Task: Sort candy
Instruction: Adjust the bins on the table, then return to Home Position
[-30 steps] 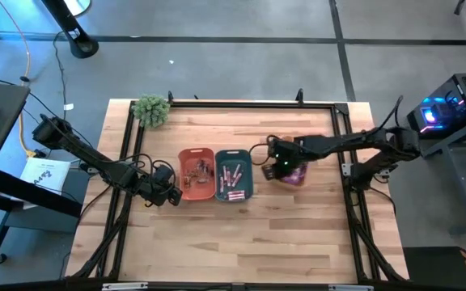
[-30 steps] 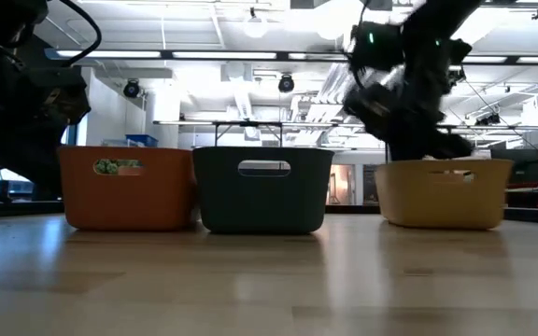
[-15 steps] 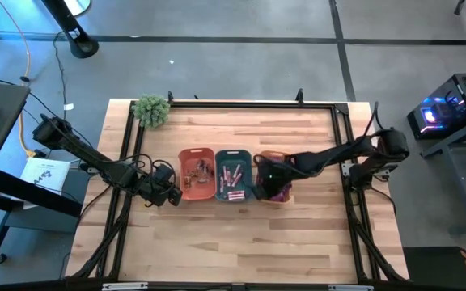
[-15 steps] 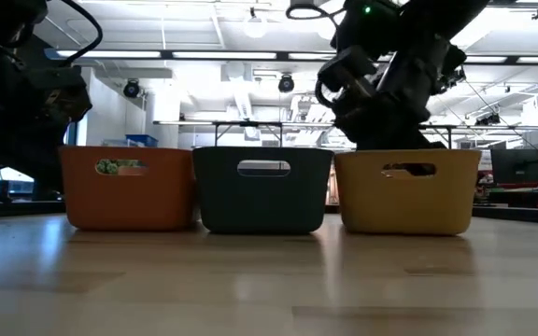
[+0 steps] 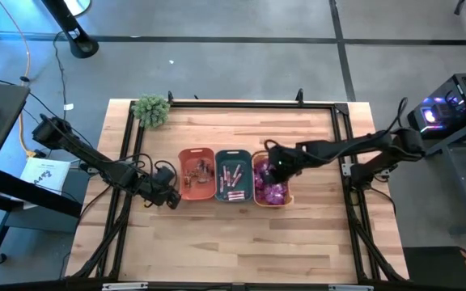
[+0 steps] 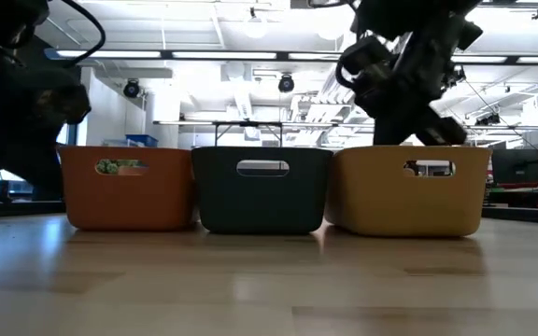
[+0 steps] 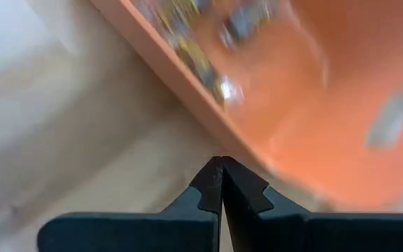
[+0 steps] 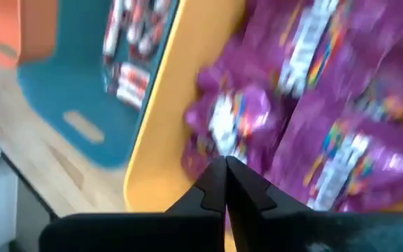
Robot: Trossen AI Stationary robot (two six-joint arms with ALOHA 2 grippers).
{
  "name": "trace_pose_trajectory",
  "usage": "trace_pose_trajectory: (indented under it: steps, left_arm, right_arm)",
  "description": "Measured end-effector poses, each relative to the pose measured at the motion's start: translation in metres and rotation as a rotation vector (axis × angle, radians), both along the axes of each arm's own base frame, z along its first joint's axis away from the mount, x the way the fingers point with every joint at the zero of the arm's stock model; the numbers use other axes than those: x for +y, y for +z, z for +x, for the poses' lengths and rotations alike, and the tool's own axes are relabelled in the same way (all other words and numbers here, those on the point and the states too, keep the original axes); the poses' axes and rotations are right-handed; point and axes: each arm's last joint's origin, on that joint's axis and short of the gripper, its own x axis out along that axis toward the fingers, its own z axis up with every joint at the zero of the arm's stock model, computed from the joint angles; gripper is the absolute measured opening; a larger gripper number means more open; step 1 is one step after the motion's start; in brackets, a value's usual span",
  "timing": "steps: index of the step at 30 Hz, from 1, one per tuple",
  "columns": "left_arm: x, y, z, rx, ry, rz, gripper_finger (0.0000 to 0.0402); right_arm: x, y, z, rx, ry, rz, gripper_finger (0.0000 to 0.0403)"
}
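Grey floor (image 5: pixel 233 48); seemingly strip-lit ceiling (image 6: pixel 204 28)

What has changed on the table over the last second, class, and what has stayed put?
The yellow plastic bin of magenta-purple candy packets slid left, ending against the teal plastic bin. The right gripper, shut, moved with it. The orange plastic bin, teal bin and left gripper stayed put.
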Motion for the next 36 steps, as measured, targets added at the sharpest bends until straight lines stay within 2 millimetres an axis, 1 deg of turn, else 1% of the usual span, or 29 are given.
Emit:
trace_pose_trajectory:
  steps: [4,6,7,10,13,14,16,21,23,25,27,29,32,36]
  left_arm:
    - [-0.005,0.001,-0.003,0.052,-0.149,-0.073,0.0000]
    - [-0.007,0.007,-0.004,0.023,-0.175,-0.088,0.0000]
    - [-0.008,0.013,-0.004,-0.013,-0.186,-0.078,0.0000]
    - [-0.011,0.042,0.000,-0.226,-0.203,0.008,0.0000]
    - [-0.010,0.071,0.007,-0.512,-0.195,0.113,0.0000]
    - [-0.008,0.079,0.009,-0.595,-0.213,0.149,0.0000]
    - [-0.001,0.086,0.016,-0.697,-0.262,0.206,0.0000]
    - [0.031,0.084,0.032,-0.765,-0.318,0.270,0.0000]
    - [0.044,0.084,0.037,-0.771,-0.341,0.284,0.0000]
    - [0.053,0.084,0.037,-0.777,-0.350,0.267,0.0000]
    - [0.054,0.087,0.035,-0.804,-0.363,0.248,0.0000]
    - [0.049,0.086,0.030,-0.832,-0.381,0.244,0.0000]
    - [0.039,0.075,0.020,-0.856,-0.342,0.258,0.0000]
    - [0.031,0.054,0.002,-0.930,-0.248,0.298,0.0000]
  right_arm:
    - [-0.017,-0.001,0.006,-0.050,-0.019,-0.033,0.0000]
    - [-0.023,-0.003,0.008,-0.066,-0.026,-0.066,0.0000]
    - [-0.025,-0.002,0.009,-0.079,-0.029,-0.090,0.0000]
    - [-0.030,0.004,0.011,-0.142,0.006,-0.149,0.0000]
    - [-0.034,0.016,0.008,-0.208,0.052,-0.207,0.0000]
    - [-0.035,0.021,0.006,-0.232,0.065,-0.228,0.0000]
    - [-0.037,0.033,0.001,-0.284,0.072,-0.265,0.0000]
    - [-0.040,0.068,-0.018,-0.416,-0.004,-0.352,0.0000]
    - [-0.040,0.082,-0.029,-0.468,-0.034,-0.386,0.0000]
    - [-0.039,0.095,-0.041,-0.512,-0.065,-0.417,0.0000]
    - [-0.036,0.106,-0.052,-0.546,-0.096,-0.445,0.0000]
    - [-0.033,0.115,-0.063,-0.572,-0.124,-0.477,0.0000]
    - [-0.029,0.123,-0.074,-0.598,-0.163,-0.518,0.0000]
    - [-0.028,0.128,-0.080,-0.610,-0.203,-0.553,0.0000]
